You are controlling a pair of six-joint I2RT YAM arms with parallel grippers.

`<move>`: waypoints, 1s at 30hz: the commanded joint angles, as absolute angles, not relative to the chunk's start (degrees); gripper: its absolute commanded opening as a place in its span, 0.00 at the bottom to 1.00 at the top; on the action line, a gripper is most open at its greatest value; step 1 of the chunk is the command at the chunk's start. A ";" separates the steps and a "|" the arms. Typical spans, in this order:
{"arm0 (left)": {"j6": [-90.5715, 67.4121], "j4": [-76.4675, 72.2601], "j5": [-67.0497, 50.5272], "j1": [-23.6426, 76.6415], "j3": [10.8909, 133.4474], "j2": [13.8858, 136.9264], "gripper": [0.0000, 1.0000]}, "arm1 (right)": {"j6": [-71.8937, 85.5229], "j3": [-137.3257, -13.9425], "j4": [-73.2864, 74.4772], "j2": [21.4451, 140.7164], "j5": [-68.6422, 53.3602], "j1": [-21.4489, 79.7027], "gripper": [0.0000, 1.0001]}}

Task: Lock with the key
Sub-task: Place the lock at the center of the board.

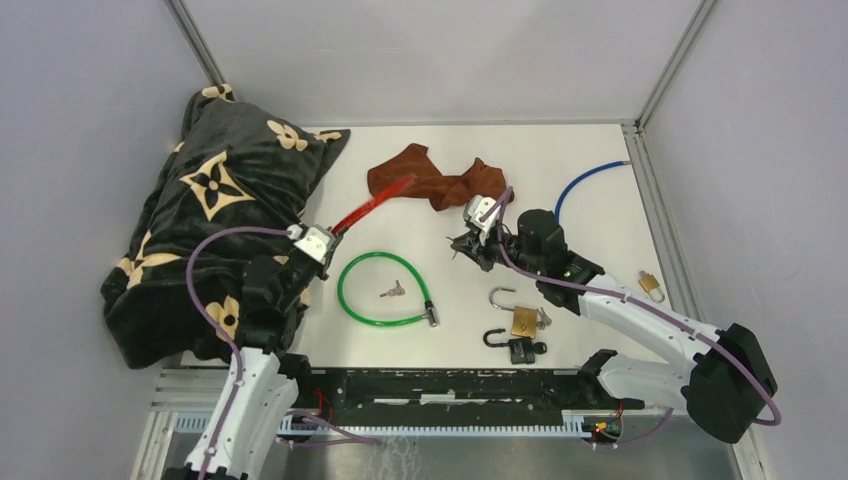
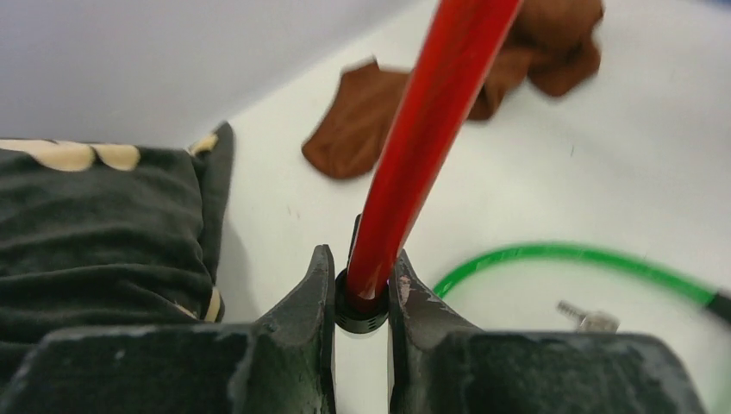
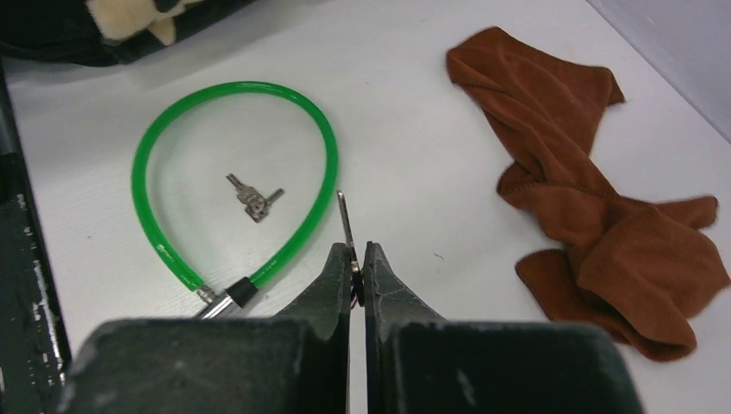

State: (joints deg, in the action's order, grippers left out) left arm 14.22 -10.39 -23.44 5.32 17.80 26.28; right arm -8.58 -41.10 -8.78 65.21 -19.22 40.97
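Red cable [image 2: 420, 147] was pinched at its black end between the left gripper [image 2: 361, 276] fingers, apparently to steady it. The right gripper [image 3: 356, 259] was clamped on the key [image 3: 345, 222], blade projecting ahead, presumably for insertion.

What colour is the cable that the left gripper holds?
The cable is red; the left wrist view shows it best.

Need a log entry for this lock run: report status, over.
Left gripper shut on end of red cable lock. Right gripper shut on key, blade protruding. Key not yet at lock. Green cable lock between grippers; brown cloth beyond.
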 commanded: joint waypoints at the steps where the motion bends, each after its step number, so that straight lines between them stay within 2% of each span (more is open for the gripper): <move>1: 39.79 -6.13 -28.52 5.61 24.32 37.58 0.02 | -4.38 -39.02 -11.04 61.71 -9.78 38.02 0.00; 4: 45.96 -7.56 -31.41 8.82 27.13 45.25 0.02 | -2.03 -37.88 -9.10 59.80 -1.41 34.90 0.00; 7: 52.62 -12.77 -27.72 15.37 29.37 53.47 0.02 | -0.63 -35.90 -8.28 57.09 5.16 32.20 0.00; 13: 64.49 -25.68 -24.52 30.61 34.89 71.67 0.02 | -0.34 -33.04 -6.73 52.63 10.98 30.57 0.00; 19: 72.42 -30.55 -24.73 37.03 42.23 87.02 0.02 | -0.40 -31.10 -5.00 49.61 8.68 30.50 0.00; 25: 76.66 -26.29 -23.21 36.03 50.17 97.92 0.02 | -1.23 -29.56 -5.06 48.40 1.56 30.45 0.00; 30: 80.15 -21.28 -24.59 35.42 52.35 102.08 0.02 | -0.34 -28.47 -7.91 50.46 -5.15 30.48 0.00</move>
